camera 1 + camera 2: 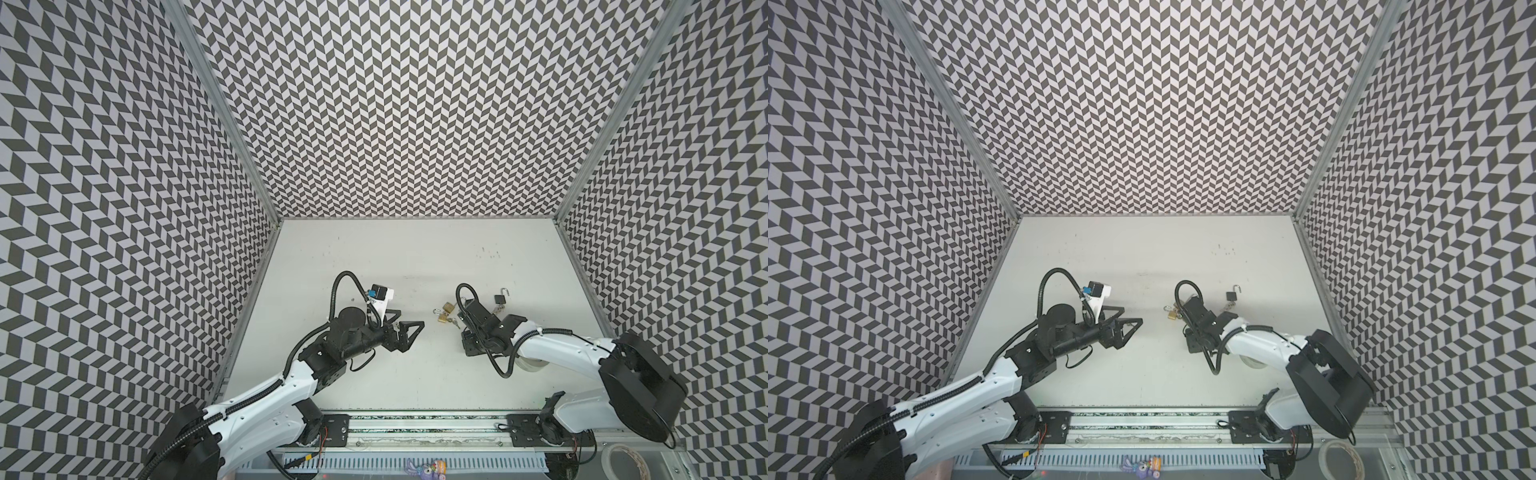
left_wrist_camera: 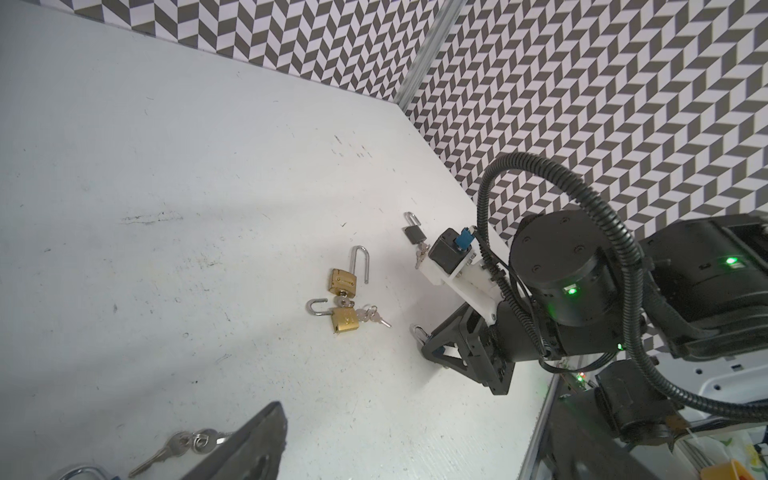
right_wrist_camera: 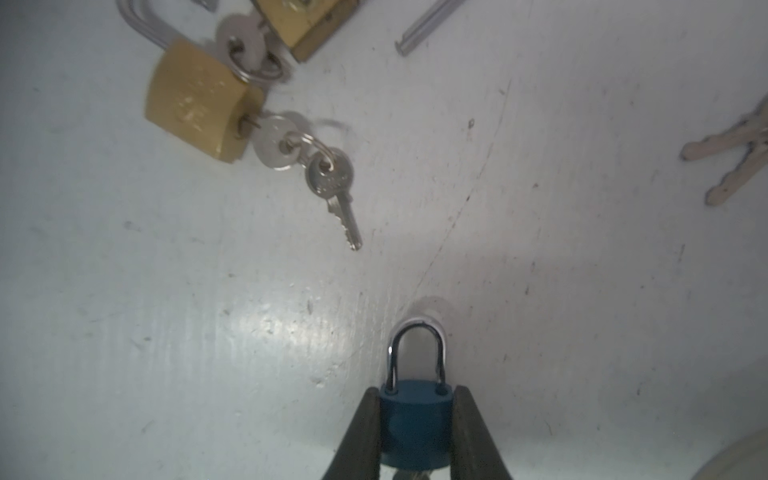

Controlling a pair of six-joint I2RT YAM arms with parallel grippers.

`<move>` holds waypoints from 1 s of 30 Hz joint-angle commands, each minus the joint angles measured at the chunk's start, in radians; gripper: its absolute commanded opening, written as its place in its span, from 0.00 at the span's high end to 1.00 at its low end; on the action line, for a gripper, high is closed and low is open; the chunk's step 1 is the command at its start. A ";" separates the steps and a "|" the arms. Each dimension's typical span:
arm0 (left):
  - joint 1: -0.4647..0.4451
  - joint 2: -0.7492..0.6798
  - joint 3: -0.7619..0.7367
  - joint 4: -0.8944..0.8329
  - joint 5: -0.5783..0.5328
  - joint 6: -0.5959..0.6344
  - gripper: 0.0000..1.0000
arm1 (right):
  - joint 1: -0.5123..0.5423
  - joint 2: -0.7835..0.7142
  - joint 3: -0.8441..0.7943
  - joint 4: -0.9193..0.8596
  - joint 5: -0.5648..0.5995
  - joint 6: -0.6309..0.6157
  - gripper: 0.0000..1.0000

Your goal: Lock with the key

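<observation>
No legible text; brass padlock (image 3: 198, 99) stamp too blurred

The left arm (image 1: 266, 395) and right arm (image 1: 557, 345) are clad in white shells, joined by black cylindrical motor housings (image 2: 557, 266) marked with recessed screws and green lights (image 2: 572, 290). Black corrugated conduits (image 1: 333, 295) are looped at each wrist. A white camera bracket (image 1: 380, 309) with a blue plug (image 1: 371, 295) is mounted there. The left gripper (image 1: 412, 316) is fitted with black, triangular fingers (image 1: 411, 323).

Blue padlock (image 3: 415, 419) matt-painted w/ shiny metal shackle (image 3: 417, 332); table (image 3: 166, 291) scuffed
</observation>
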 commanded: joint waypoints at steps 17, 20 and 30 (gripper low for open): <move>0.217 0.014 0.302 -0.207 0.260 0.237 0.16 | 0.007 -0.410 0.068 0.365 -0.395 -0.441 1.00; 0.226 0.025 0.374 -0.255 0.275 0.298 0.16 | 0.007 -0.402 0.112 0.353 -0.421 -0.505 1.00; 0.234 0.004 0.537 -0.275 0.267 0.545 0.02 | 0.006 -0.399 0.249 0.330 -0.393 -0.595 1.00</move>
